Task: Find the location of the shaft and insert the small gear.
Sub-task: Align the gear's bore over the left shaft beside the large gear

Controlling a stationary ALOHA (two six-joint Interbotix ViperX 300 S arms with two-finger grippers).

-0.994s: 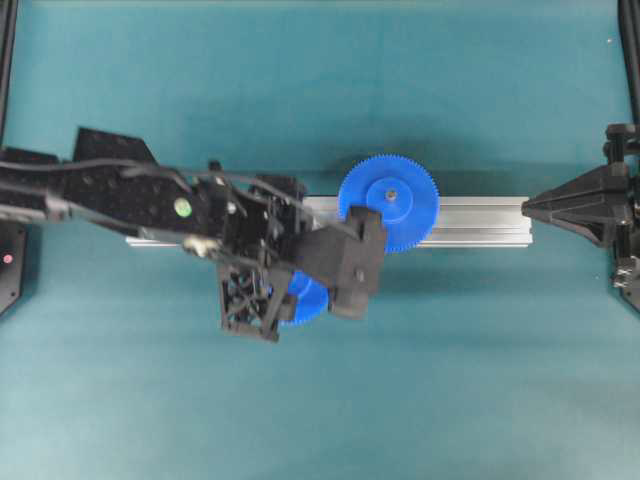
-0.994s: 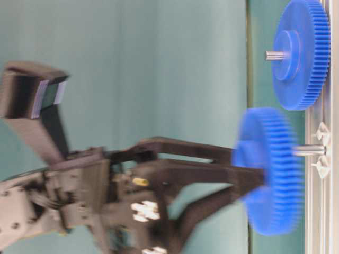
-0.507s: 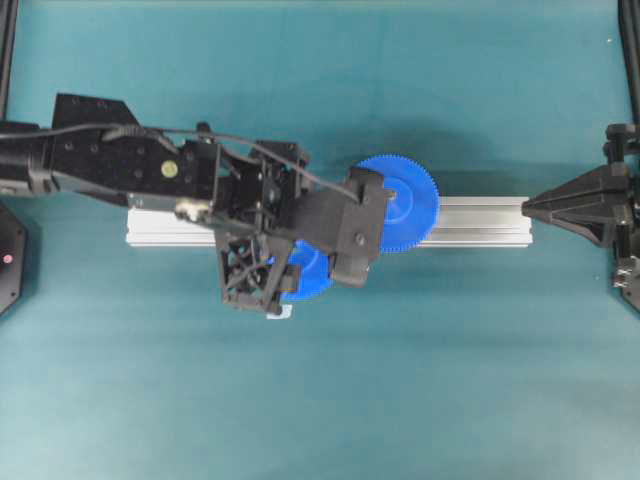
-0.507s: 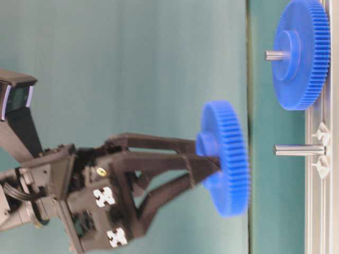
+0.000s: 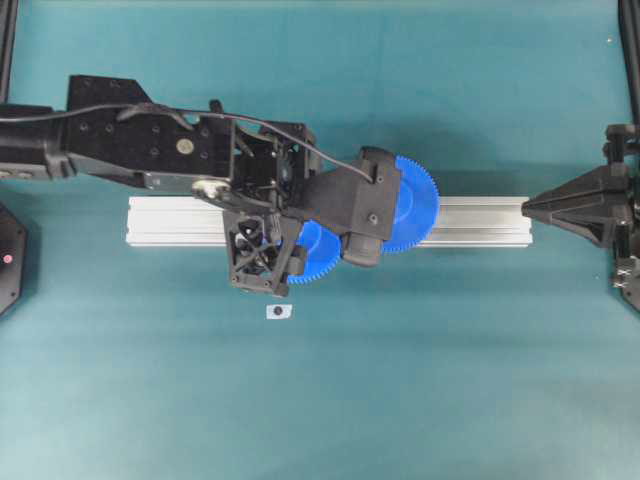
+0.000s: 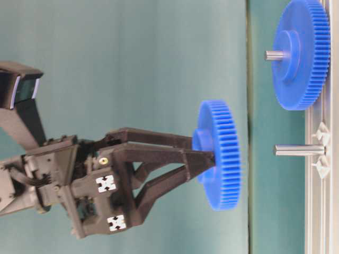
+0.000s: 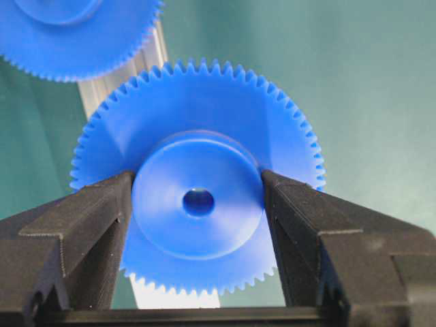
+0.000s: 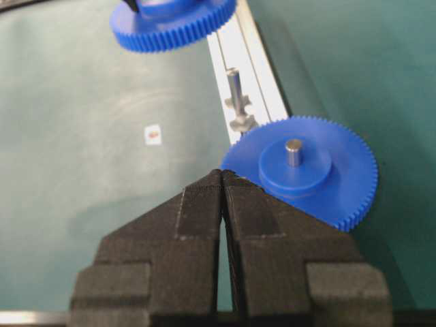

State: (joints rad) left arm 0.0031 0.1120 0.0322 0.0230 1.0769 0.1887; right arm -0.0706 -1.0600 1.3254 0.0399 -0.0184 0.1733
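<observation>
My left gripper (image 7: 197,178) is shut on the small gear (image 7: 197,204), a blue toothed wheel. Its two black fingers (image 7: 102,218) clamp the raised hub on either side, and the dark centre hole shows between them. In the table-level view the small gear (image 6: 221,155) hangs clear of the shaft (image 6: 299,150), roughly in line with it, with a gap between the gear's face and the pin's tip. The shaft (image 8: 234,85) stands bare on the rail. My right gripper (image 8: 222,172) is shut and empty, parked at the rail's right end (image 5: 527,208).
The larger blue gear (image 5: 418,205) sits on its own pin on the aluminium rail (image 5: 180,222), beside the shaft. A small white tag (image 5: 279,311) lies on the teal mat in front of the rail. Black frame posts stand at the side edges.
The small gear was lower and in front of the rail a second ago; my left gripper has since raised it and shifted toward the far side. The white tag is uncovered.
</observation>
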